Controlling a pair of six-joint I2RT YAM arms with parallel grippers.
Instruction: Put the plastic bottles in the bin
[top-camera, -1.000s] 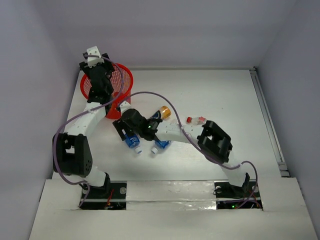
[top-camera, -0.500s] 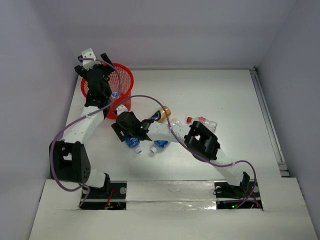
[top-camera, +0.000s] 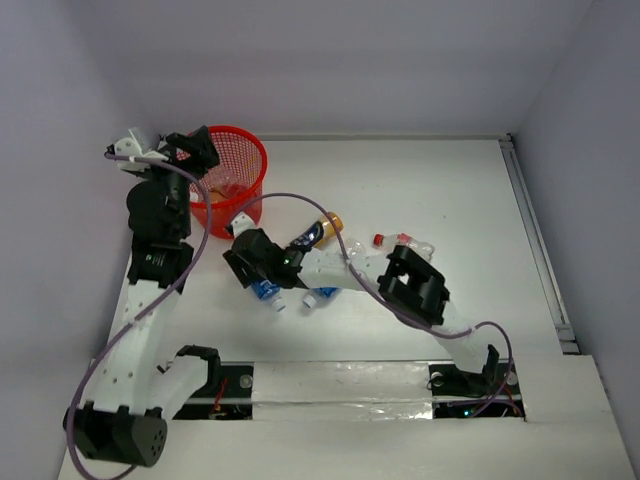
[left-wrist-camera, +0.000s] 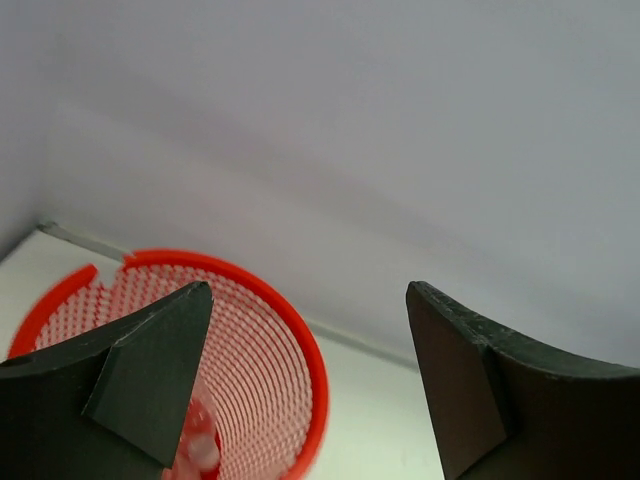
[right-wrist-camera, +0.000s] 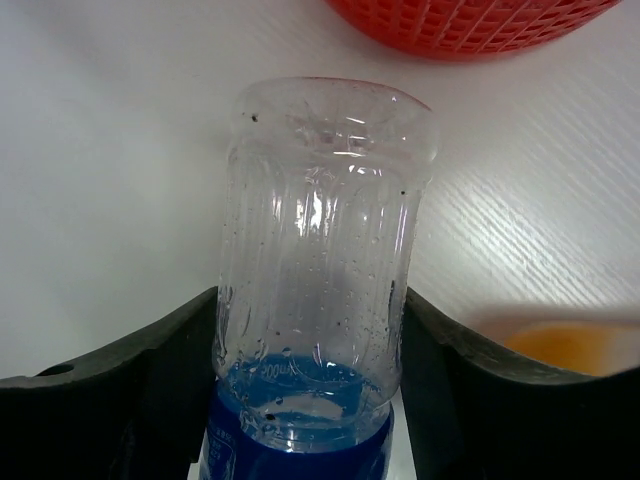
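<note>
At the far left of the table (top-camera: 450, 200), the left claw (top-camera: 188, 150) hangs over the left rim of the red bin (top-camera: 262, 160). Its wrist view shows the jaws standing wide with nothing between them and the mesh bowl right below. That is where a claw would stand to drop a bottle in, though it carries none. Inside the bin lies what looks like a clear bottle (left-wrist-camera: 198, 440) with a pale cap. The overhead view also shows an orange thing (top-camera: 222, 186) in there, too small to name.

Just right of the bin, the right claw (top-camera: 258, 268) reaches across from its base and straddles a blue-labelled bottle (right-wrist-camera: 325, 200) lying on its side. From the wrist, the two fingers (right-wrist-camera: 150, 380) meet either side of the clear body just above the label. So the claw is closed across the bottle's width, and the bottle is on the table, not yet lifted. Taking a round bottle across its middle suits the job, I judge, since it cannot roll away and the bin is close ahead.

Next right, a second blue-labelled bottle (top-camera: 320, 294) lies just beside the first, under the forearm. An orange-and-blue bottle (top-camera: 318, 232) lies beyond the arm. A red-capped bottle (top-camera: 400, 243) lies farthest right, near the elbow. All three are outside the bin.
</note>
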